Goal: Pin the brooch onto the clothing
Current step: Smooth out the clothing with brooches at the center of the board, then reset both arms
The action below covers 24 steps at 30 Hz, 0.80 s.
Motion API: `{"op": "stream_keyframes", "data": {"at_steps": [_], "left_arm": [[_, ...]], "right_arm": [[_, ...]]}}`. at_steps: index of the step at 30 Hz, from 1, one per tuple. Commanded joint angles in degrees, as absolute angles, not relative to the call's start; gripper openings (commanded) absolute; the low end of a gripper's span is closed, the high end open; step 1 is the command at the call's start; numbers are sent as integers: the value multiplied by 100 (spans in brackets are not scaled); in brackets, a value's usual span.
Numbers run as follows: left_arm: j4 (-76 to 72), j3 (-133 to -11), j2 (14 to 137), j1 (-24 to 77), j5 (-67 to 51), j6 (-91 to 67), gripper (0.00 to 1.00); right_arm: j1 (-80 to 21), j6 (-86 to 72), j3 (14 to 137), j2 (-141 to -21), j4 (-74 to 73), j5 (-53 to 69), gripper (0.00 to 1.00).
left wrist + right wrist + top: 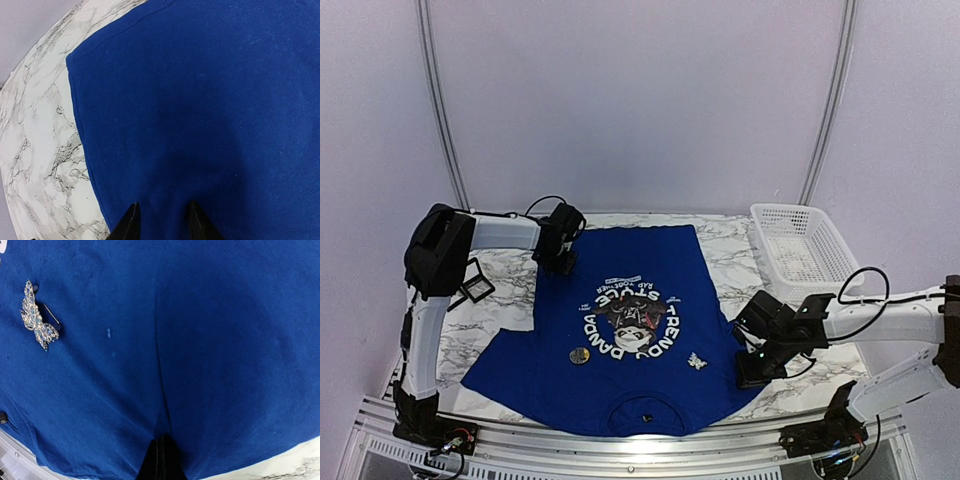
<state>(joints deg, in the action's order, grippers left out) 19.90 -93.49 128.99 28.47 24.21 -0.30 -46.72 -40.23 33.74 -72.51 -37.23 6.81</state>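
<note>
The left fingers (163, 226) stand slightly apart on the blue shirt (210, 100), by its edge. The right fingers (161, 462) are closed tight, their tips on the shirt near a butterfly brooch (37, 316).

Left wrist view: the bottom edge cuts the left gripper (164, 212) to two dark tips, and I can't tell whether they pinch the T-shirt (210, 110). Right wrist view: the right gripper (161, 455) is cropped too, tips together on a crease. From above, the butterfly brooch (696, 361) and a round thing (579, 355) are too small to read, and both grippers' fingertips hide under their housings.
</note>
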Motion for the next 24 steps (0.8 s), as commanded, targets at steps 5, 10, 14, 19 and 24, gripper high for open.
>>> {"op": "stream_keyframes", "data": {"at_steps": [5, 10, 14, 19, 24], "left_arm": [[2631, -9399, 12791, 2795, 2540, 44, 40], [2561, -9422, 12048, 2850, 2557, 273, 44], [2381, -9004, 11186, 2918, 2457, 156, 46], [924, -7315, 9130, 3041, 2364, 76, 50], [-313, -5934, 7540, 3033, 2536, 296, 90]], "right_arm": [[-4694, -4014, 3872, -7215, -4291, 491, 0], [-4328, -3609, 4440, -7171, -4643, -58, 0], [-3467, -2906, 4898, -7152, -4539, -391, 0], [-2870, -1985, 5973, -7154, -3835, -670, 16], [-1817, -1112, 6544, -7048, -2282, -888, 77]]}}
